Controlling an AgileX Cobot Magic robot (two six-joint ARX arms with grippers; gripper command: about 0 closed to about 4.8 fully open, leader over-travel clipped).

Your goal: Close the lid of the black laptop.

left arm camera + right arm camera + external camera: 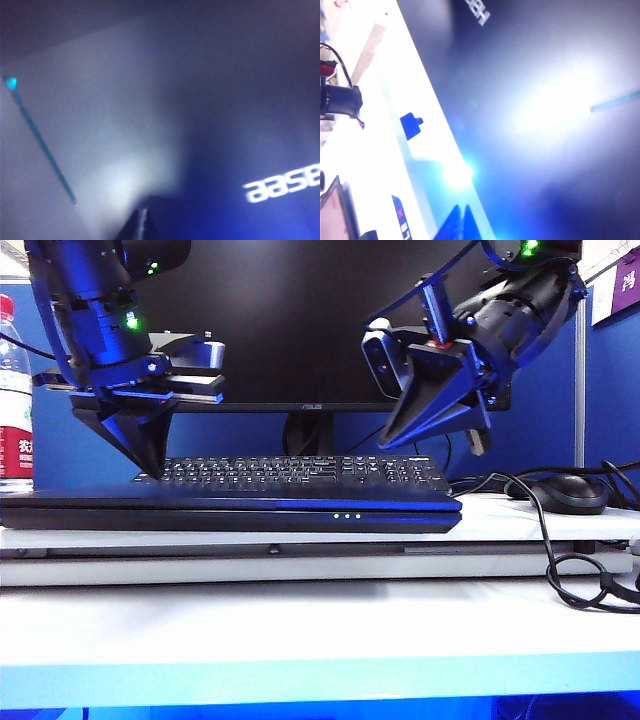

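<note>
Exterior view: the black laptop [230, 510] lies flat on the white surface [300, 620], its lid [200, 498] down on the base, with small green lights on the front edge. Behind it sit a separate keyboard [300, 472] and a dark monitor [300, 320] on a stand. A mouse [565, 492] with a looping cable [570, 570] rests to the right, and a water bottle [14, 390] stands at the far left.

The left claw [152, 468] points down at a slant, its tip touching or just above the rear left part of the lid; its fingers appear together in a single point. The right claw [392, 438] hangs tilted above the right part of the keyboard, well clear of the lid; its fingers also look closed together.

Left wrist view: the glossy lid back [210, 125] fills the picture, with a white logo [282, 185] seen reversed; the left claw tip [141, 225] is dim and blurred.

Right wrist view: the lid [545, 100] shows strong glare beside the bright white surface [380, 150]; the two blue fingertips [454, 225] of the right claw [461, 222] lie side by side, nearly touching.
</note>
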